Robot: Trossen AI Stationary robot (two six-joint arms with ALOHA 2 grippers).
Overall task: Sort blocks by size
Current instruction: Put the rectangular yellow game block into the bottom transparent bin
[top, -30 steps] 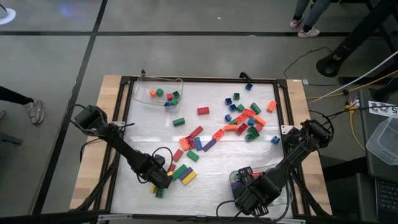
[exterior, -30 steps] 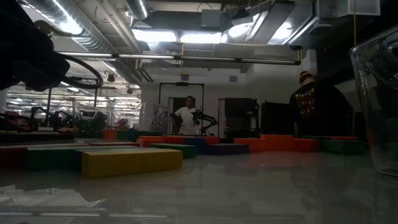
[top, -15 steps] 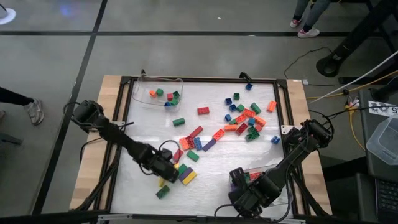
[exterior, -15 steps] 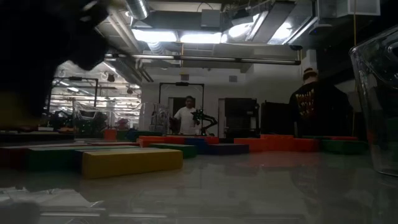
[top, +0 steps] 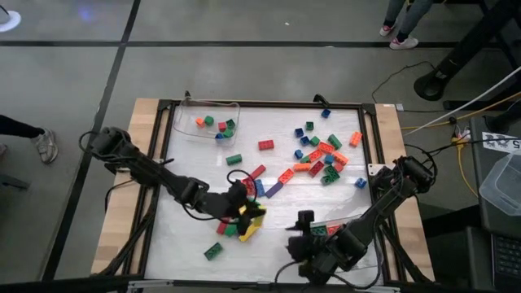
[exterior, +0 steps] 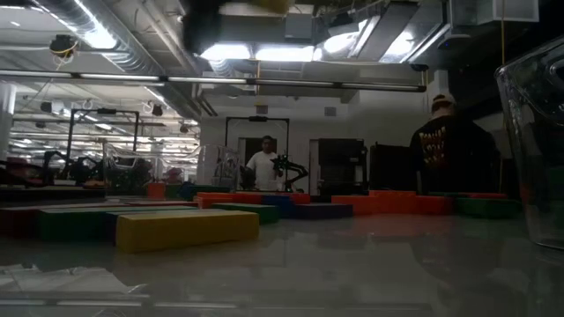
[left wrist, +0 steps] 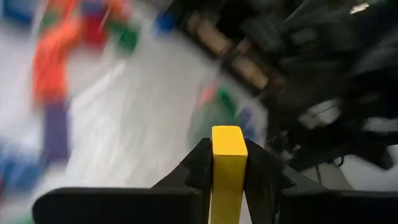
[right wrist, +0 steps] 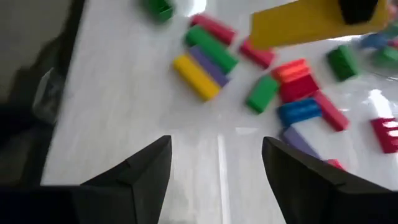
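My left gripper (top: 244, 210) hangs over the table's middle near part, shut on a long yellow block (left wrist: 228, 168), which also shows in the right wrist view (right wrist: 298, 25). Below it lie a yellow, a purple and a green long block (top: 241, 229) side by side, and a green block (top: 213, 251) lies alone nearer the front. Many loose blocks (top: 321, 155) lie at the centre right. My right gripper (right wrist: 214, 168) stands open above the near right of the table (top: 299, 236), with nothing between its fingers. My left gripper pinches the yellow block's two long sides (left wrist: 228, 186) between its two fingers. The fingers lie along the block and come nearly level from the table's left. The block's free end (left wrist: 228, 138) pokes out past the fingertips. It is lifted clear of the table.
A clear tray (top: 207, 122) with a few small blocks stands at the far left. Another clear tray (top: 346, 236) lies under my right arm at the near right, and its wall (exterior: 538, 150) shows in the low view. People stand in the room beyond the table.
My left gripper has risen from the near left of the table with the yellow block, gone toward the right, and tipped from pointing down to nearly level. The green block beside it stayed on the table. My right gripper has swung a little toward the left.
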